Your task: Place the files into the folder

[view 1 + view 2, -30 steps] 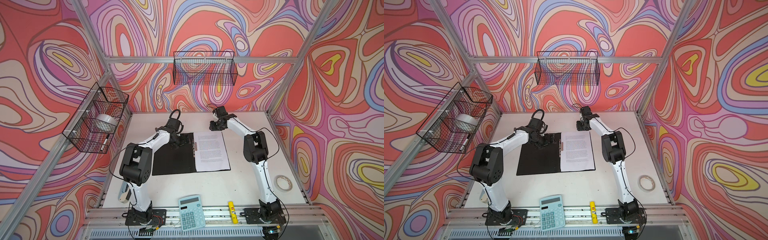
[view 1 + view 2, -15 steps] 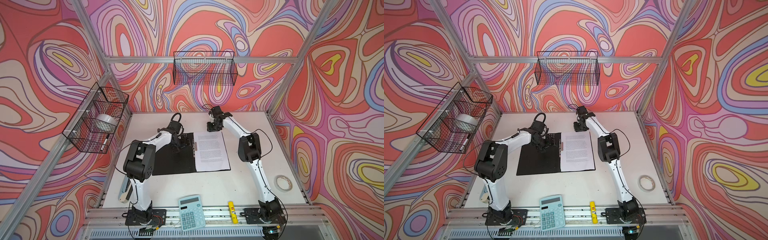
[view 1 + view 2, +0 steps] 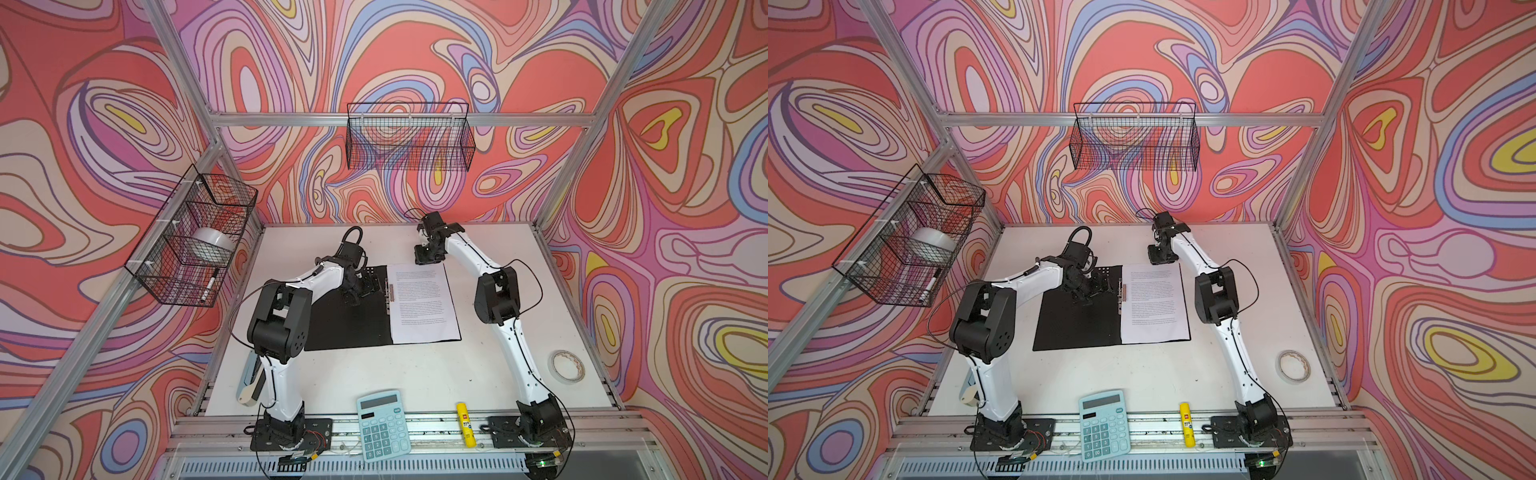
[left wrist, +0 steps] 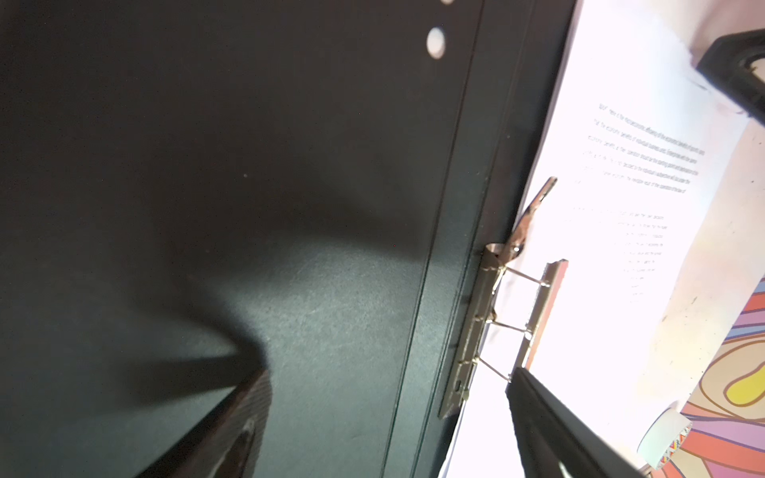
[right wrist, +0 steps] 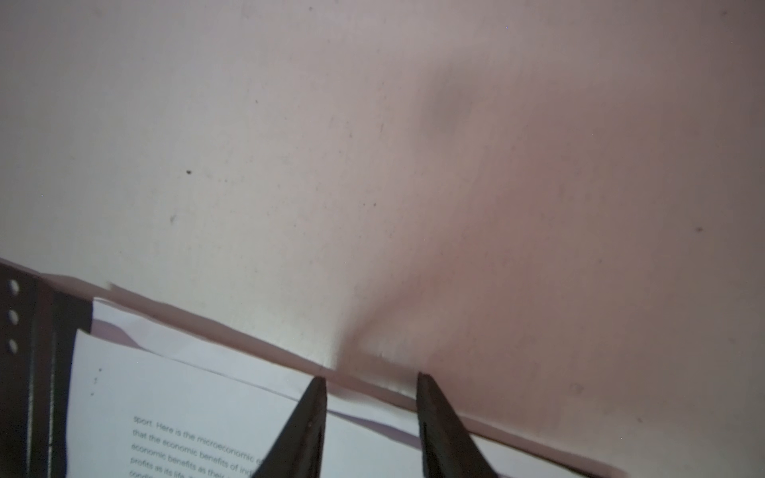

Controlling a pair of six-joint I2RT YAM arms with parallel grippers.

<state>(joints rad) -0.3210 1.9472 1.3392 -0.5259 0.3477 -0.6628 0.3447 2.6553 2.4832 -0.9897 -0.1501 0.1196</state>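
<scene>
L fingers [image 4: 550, 422] wide, empty, have edged toward clip [image 4: 476, 331] | R fingers [image 5: 439, 422] narrow gap, hold nothing, at files' [image 3: 424, 303] far edge | files lie in open folder [image 3: 349, 324], right half | clip looks raised; prob. clamp next

Calculator [image 3: 384, 424], glue stick [image 3: 465, 424] front; tape roll [image 3: 567, 365] right

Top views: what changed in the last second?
The left hand crept over the folder's black inside toward the clip bar. The right hand shifted slightly left by the files' far edge, elbow drawing in. Both hands open, nothing taken or released. Files, folder, calculator unmoved.
</scene>
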